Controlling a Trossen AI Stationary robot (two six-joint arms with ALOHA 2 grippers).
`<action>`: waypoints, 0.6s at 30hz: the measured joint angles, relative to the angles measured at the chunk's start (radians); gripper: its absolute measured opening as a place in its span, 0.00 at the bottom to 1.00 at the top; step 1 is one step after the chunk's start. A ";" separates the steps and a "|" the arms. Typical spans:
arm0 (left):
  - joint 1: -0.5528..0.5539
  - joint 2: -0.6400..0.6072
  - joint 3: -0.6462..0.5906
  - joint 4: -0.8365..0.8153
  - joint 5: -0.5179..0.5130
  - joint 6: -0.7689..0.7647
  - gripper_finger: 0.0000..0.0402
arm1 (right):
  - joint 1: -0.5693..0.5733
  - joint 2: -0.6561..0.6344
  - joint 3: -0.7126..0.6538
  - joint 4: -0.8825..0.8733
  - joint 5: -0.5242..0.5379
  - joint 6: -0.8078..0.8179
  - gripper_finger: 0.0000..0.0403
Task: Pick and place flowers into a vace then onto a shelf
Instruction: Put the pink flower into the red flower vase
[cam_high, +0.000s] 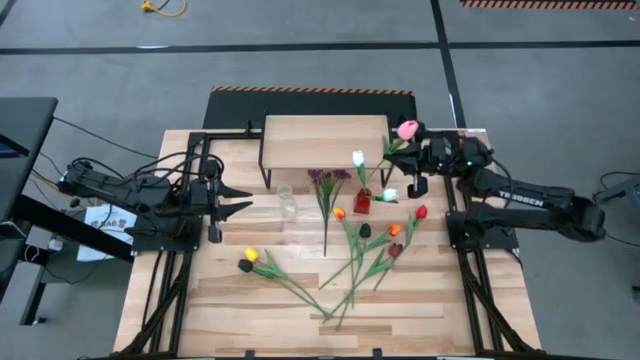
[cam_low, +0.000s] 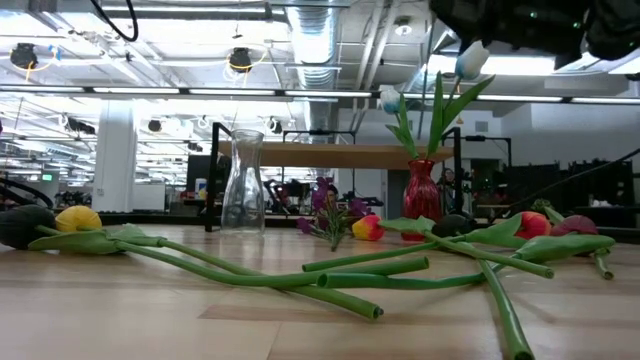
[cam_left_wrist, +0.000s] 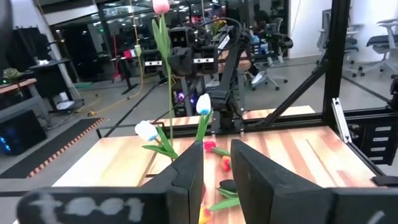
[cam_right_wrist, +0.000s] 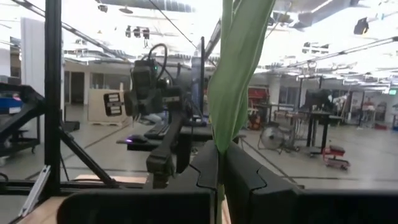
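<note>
Gripping a pink tulip (cam_high: 408, 129) by its stem, the right gripper (cam_high: 418, 160) hangs clamped just off the shelf's (cam_high: 325, 140) right end, above and right of the red vase (cam_high: 362, 201). Loose flowers (cam_high: 355, 255) crowd the table (cam_high: 240, 310) beneath. The left gripper (cam_high: 240, 199) waits, fingers narrowly parted, empty; bare boards separate it from the glass vase (cam_high: 287, 203).

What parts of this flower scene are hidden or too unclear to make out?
- Pink tulip: right wrist view shows only its leaf; the head is cut off by the top edge.
- Right gripper: low view shows only a dark mass at the top edge.
- Red vase: left wrist view, hidden behind the left gripper.
</note>
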 joint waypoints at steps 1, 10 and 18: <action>0.000 0.000 0.000 0.000 0.000 -0.005 0.18 | 0.002 0.011 -0.001 0.009 0.000 0.009 0.00; 0.000 0.001 0.000 0.001 0.000 -0.048 0.18 | 0.033 0.092 -0.003 0.063 -0.003 0.069 0.00; 0.000 0.003 0.000 0.002 0.000 -0.077 0.18 | 0.032 0.089 -0.003 0.024 -0.004 0.101 0.00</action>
